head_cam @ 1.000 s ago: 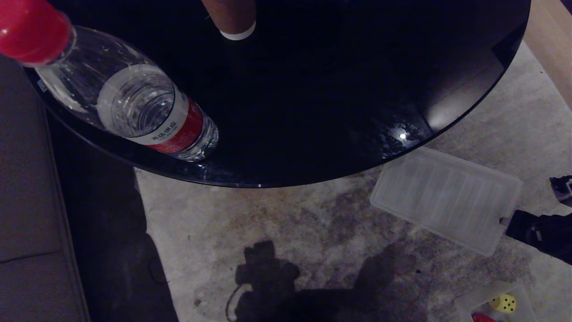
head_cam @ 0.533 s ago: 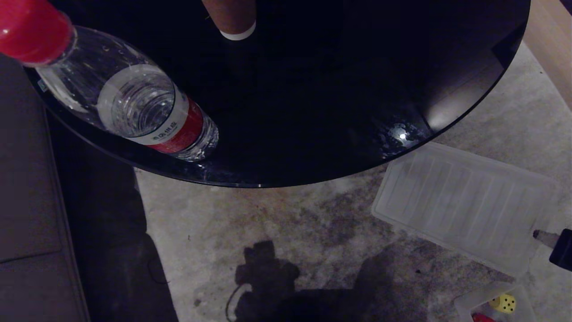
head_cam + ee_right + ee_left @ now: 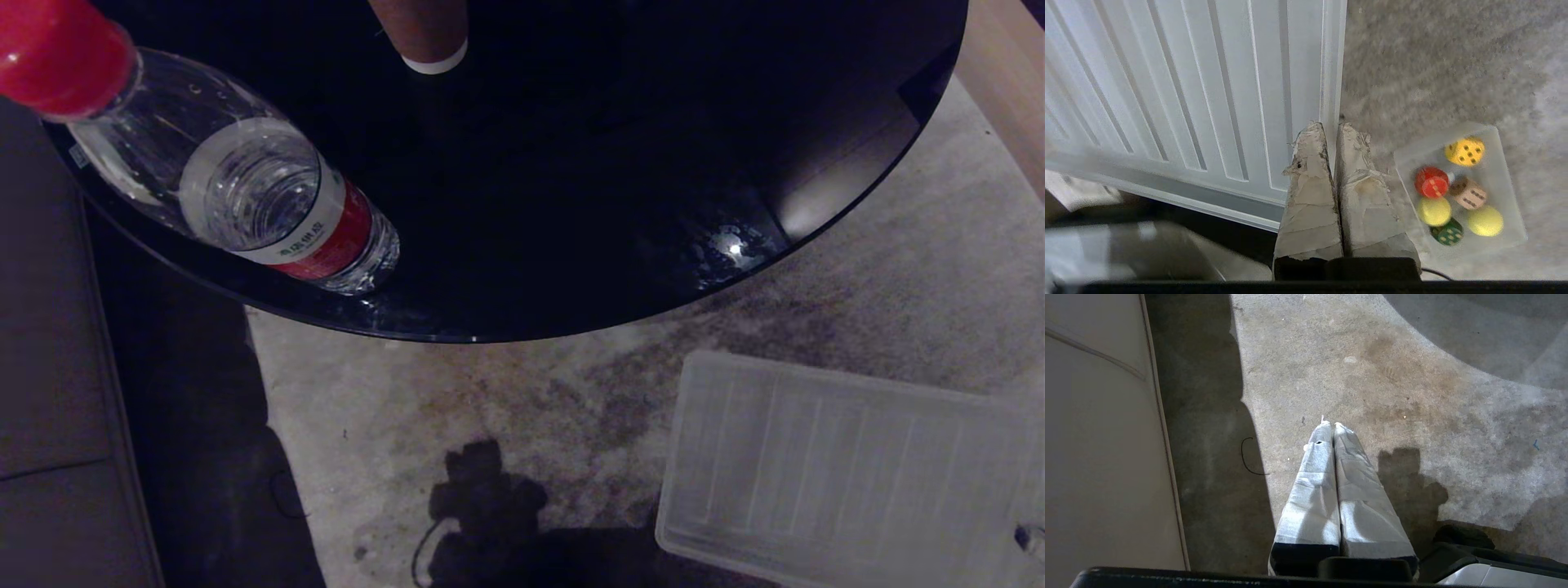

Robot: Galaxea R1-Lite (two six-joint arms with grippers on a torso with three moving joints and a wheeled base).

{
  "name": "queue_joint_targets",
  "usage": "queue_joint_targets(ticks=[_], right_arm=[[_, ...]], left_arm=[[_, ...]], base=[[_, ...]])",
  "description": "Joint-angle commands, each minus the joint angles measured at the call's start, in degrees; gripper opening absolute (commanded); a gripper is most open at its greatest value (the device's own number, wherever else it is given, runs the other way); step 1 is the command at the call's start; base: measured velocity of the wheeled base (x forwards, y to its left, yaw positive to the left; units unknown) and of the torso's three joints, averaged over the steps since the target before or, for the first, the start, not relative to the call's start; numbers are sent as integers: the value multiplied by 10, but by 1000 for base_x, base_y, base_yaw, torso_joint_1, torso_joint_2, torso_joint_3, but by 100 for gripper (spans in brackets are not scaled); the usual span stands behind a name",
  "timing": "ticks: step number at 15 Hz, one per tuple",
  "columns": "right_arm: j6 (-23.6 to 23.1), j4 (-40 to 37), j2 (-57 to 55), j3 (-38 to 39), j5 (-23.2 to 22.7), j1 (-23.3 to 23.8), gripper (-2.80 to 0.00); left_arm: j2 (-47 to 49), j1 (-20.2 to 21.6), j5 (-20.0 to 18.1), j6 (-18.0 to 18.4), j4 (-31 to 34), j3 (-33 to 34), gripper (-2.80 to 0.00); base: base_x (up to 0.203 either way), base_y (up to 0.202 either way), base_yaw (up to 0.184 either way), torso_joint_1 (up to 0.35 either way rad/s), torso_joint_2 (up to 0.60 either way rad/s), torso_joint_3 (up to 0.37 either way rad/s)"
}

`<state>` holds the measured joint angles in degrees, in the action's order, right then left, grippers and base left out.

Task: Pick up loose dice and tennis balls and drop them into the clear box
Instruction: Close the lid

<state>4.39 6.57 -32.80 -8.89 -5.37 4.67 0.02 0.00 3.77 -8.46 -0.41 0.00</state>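
The clear box [image 3: 1504, 192] sits on the carpet [image 3: 1437, 61], holding yellow [image 3: 1465, 150], red [image 3: 1431, 182], brown [image 3: 1468, 192] and green dice [image 3: 1447, 233] and two tennis balls [image 3: 1433, 211]. The right gripper [image 3: 1331, 124], jaws together, pinches the ribbed lid [image 3: 1167, 90]; the left gripper [image 3: 1329, 424] has its jaws together.

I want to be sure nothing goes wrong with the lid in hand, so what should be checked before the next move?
1. Right gripper shut on the rim of the ribbed lid: ok.
2. Yellow die, red die and brown die inside the clear box: ok.
3. Both tennis balls in the box: ok.
4. Lid lined up over the box: not ok, it hangs beside it.
5. Left gripper shut and empty over the carpet: ok.
6. Loose pieces outside the views: cannot tell.
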Motion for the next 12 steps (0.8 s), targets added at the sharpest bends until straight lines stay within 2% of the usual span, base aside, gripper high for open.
queue_joint_targets(ticks=[1,4,8,12], right_arm=[[-5,-8,97,37,5,-9,-280],[-7,-9,157,71,8,-9,-280],[-15,16,168,94,18,-11,-280],[-14,-10,256,90,24,-40,-280]], left_arm=[[0,0,0,-1,0,0,-280],[0,0,0,-1,0,0,-280],[1,0,0,-1,-1,0,-280],[0,0,0,-1,0,0,-280]], base=[[0,0,0,0,0,0],[0,0,0,0,0,0],[0,0,0,0,0,0],[0,0,0,0,0,0]])
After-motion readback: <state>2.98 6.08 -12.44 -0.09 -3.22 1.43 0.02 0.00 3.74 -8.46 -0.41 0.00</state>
